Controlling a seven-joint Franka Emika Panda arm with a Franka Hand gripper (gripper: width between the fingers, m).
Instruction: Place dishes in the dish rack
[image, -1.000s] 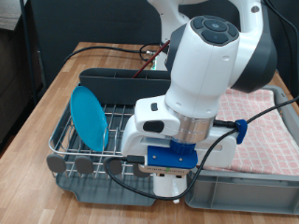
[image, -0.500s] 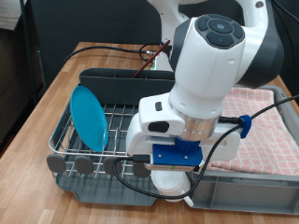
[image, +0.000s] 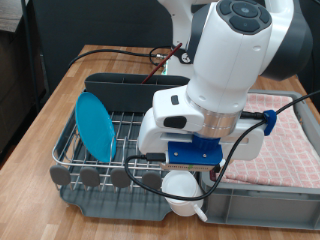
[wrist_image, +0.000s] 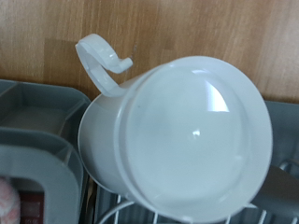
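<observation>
Now you see the rack (image: 120, 135) filling the bench's near left part, blue plate (image: 97, 125) upright inside, your gripper (image: 190, 182) near the front edge, above the white mug (image: 183, 193), finger spacing hidden.

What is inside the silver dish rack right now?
The light-blue plate stands on edge in the dish rack. A reddish-brown spoon pokes from the caddy behind. The white mug rests at the rack's near corner, below the robot's hand, which covers the rack's other half.
</observation>
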